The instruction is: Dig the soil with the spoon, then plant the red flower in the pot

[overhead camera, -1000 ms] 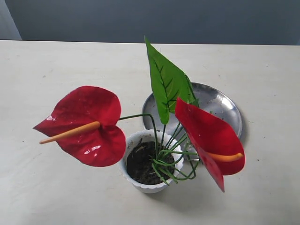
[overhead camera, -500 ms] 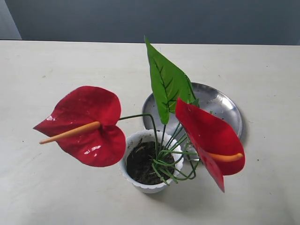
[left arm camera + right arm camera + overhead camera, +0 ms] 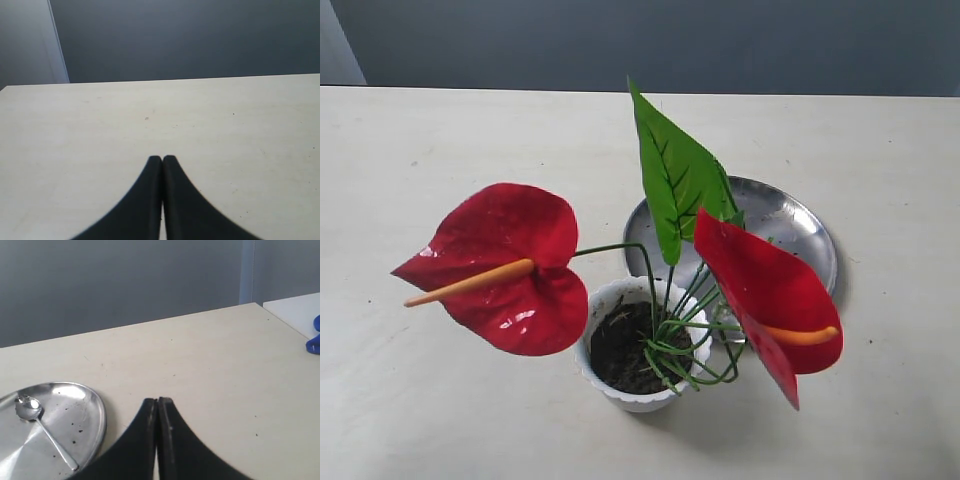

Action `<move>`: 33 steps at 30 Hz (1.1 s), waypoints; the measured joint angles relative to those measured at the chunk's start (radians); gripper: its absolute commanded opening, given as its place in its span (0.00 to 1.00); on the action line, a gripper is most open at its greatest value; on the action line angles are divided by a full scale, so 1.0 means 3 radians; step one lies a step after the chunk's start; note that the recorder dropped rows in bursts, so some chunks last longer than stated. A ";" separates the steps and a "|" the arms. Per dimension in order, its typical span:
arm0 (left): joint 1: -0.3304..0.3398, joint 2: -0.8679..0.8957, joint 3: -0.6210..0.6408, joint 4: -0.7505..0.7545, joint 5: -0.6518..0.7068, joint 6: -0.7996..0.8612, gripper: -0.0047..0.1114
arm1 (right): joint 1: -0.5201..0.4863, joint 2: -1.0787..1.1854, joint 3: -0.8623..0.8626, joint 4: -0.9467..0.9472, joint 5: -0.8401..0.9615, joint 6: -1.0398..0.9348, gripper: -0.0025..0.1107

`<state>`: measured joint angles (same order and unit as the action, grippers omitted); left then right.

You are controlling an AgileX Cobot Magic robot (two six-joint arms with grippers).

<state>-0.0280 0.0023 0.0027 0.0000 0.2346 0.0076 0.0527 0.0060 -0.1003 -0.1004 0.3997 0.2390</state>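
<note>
The red flower (image 3: 505, 265) stands in the white pot (image 3: 640, 345) with its green stems bunched in the dark soil (image 3: 625, 350); a second red bloom (image 3: 770, 300) leans right and a green leaf (image 3: 675, 180) rises behind. The spoon (image 3: 42, 427) lies on the steel plate (image 3: 87, 410) in the right wrist view. It does not show in the exterior view. My right gripper (image 3: 158, 401) is shut and empty over bare table beside the plate. My left gripper (image 3: 162, 159) is shut and empty over bare table. Neither gripper shows in the exterior view.
The steel plate (image 3: 790, 225) sits just behind and right of the pot, with soil specks on it. A blue object (image 3: 314, 337) lies on a white surface beyond the table's far corner in the right wrist view. A grey wall backs the table.
</note>
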 measured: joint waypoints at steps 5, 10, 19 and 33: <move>0.0000 0.0000 0.0000 0.0000 0.0000 0.0000 0.04 | 0.0000 0.0000 0.0085 0.0000 0.0000 -0.0043 0.02; 0.0000 0.0000 0.0000 0.0000 0.0000 0.0000 0.04 | 0.0000 -0.0008 0.0231 0.0015 0.0000 -0.0125 0.02; 0.0000 0.0000 0.0000 0.0000 0.0000 0.0000 0.04 | -0.0109 -0.0008 0.0317 0.0397 -0.0045 -0.0603 0.02; 0.0000 0.0000 0.0000 0.0000 0.0000 0.0000 0.04 | -0.0116 -0.0008 0.0317 0.0510 -0.0077 -0.0747 0.02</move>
<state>-0.0280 0.0023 0.0027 0.0000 0.2346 0.0076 0.0181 0.0037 -0.0051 0.0525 0.3767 0.0148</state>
